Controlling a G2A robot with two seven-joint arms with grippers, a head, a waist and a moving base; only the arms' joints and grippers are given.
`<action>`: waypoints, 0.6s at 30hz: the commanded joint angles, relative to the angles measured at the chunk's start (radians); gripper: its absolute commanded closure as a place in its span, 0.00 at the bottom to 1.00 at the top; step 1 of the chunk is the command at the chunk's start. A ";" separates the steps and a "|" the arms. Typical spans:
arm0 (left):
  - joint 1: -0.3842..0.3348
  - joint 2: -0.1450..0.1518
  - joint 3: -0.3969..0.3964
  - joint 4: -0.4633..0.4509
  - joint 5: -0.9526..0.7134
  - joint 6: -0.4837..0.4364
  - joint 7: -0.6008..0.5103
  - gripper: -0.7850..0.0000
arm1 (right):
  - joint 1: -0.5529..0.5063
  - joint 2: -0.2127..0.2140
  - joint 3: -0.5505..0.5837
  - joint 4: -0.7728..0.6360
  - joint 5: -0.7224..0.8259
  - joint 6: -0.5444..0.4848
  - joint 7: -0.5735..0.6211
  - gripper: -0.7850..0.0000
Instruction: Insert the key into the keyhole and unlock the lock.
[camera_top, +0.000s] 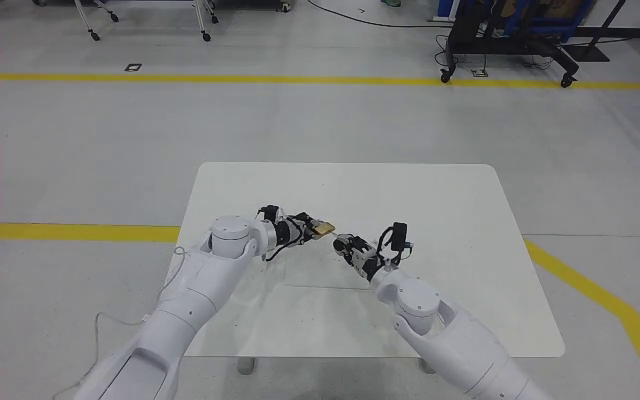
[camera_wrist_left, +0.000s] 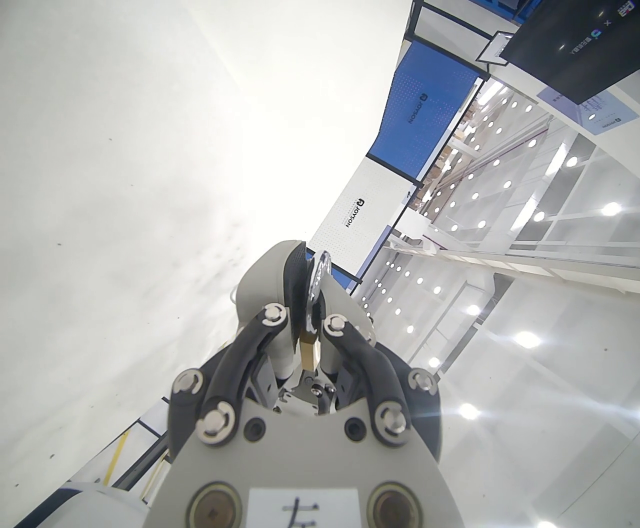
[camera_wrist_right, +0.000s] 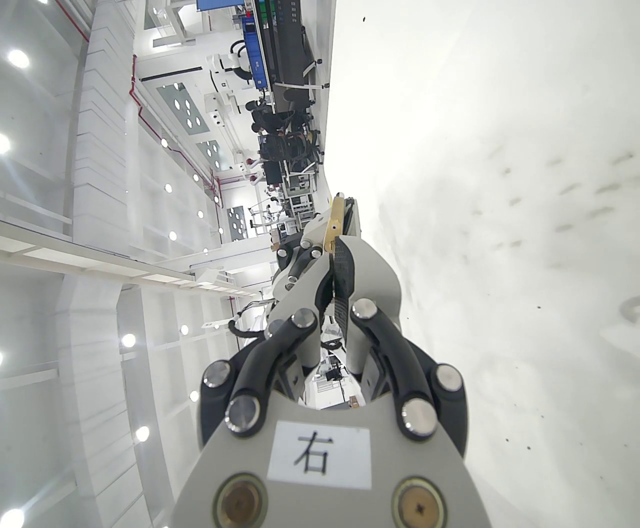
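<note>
Holding: left gripper (camera_top: 314, 228) clamped shut on the lock (camera_top: 321, 229), one finger on each flat side.
Lock, close up: seen edge-on from the left wrist. The brass body (camera_wrist_left: 310, 352) sits out at the fingertips, toward the right gripper. The silver shackle (camera_wrist_left: 318, 272) lies between the fingertips and pokes just past them.
Lock position: held over the middle of the table (camera_top: 450, 200), a little to the robot's left of centre.
State of right gripper (camera_top: 343, 241): fingers drawn together, with the black pads (camera_wrist_right: 345, 270) all but meeting.
Key: cannot tell whether it sits between those pads; anything there is hidden by the fingers.
Spacing: the two grippers point at each other, tip to tip and close. From the right wrist, the lock's brass edge (camera_wrist_right: 333, 220) stands just beyond the right fingertips, with the left gripper's linkage behind it. Contact between the right fingertips and the lock cannot be judged.
Table surface: white, with scattered dark specks and scuffs near the grippers.
Surroundings: yellow floor line (camera_top: 300, 78) beyond the table; black wheeled cart (camera_top: 510, 45) at the far right.
</note>
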 joint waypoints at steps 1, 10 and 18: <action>0.000 -0.001 0.000 0.000 0.007 0.000 0.000 1.00 | 0.001 -0.004 0.001 0.004 -0.002 0.004 0.005 1.00; 0.001 -0.005 -0.002 -0.001 0.026 -0.014 -0.002 1.00 | 0.002 -0.020 0.007 0.020 -0.005 0.018 0.037 1.00; 0.004 -0.005 0.002 -0.014 0.069 -0.045 -0.016 1.00 | -0.005 -0.031 0.022 0.022 -0.017 0.020 0.032 1.00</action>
